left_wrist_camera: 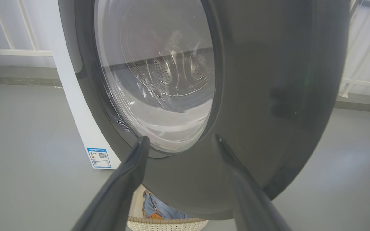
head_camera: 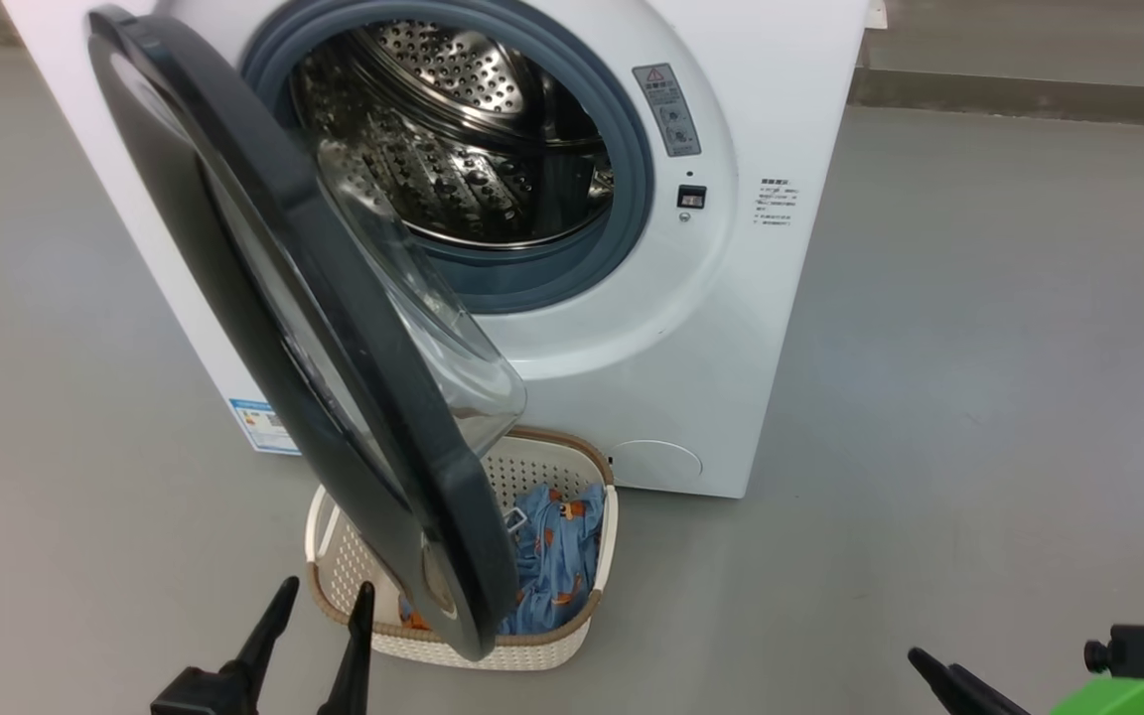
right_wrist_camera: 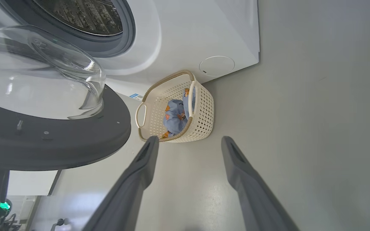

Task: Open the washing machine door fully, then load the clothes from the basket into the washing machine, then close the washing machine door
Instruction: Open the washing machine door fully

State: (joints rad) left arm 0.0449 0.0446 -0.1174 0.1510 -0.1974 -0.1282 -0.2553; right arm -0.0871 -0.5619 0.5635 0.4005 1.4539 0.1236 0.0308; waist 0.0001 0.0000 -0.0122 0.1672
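The white washing machine (head_camera: 781,119) stands ahead with its steel drum (head_camera: 453,129) exposed. Its black round door (head_camera: 264,288) hangs partly open, swung out over the basket (head_camera: 600,556). Light blue clothes (head_camera: 557,556) with orange figures lie inside the basket, on the floor against the machine's front. My left gripper (head_camera: 324,591) is open at the lower left, just short of the door's outer face (left_wrist_camera: 268,96), nothing between its fingers. My right gripper (right_wrist_camera: 188,139) is open, with the basket (right_wrist_camera: 204,109) and clothes (right_wrist_camera: 173,115) beyond its tips; both fingers show low right in the head view.
Grey floor (head_camera: 979,397) spreads open to the right of the machine and in front of the basket. A white railing (left_wrist_camera: 365,48) and a low kerb run behind the machine. A blue label (left_wrist_camera: 99,157) marks the machine's lower left side.
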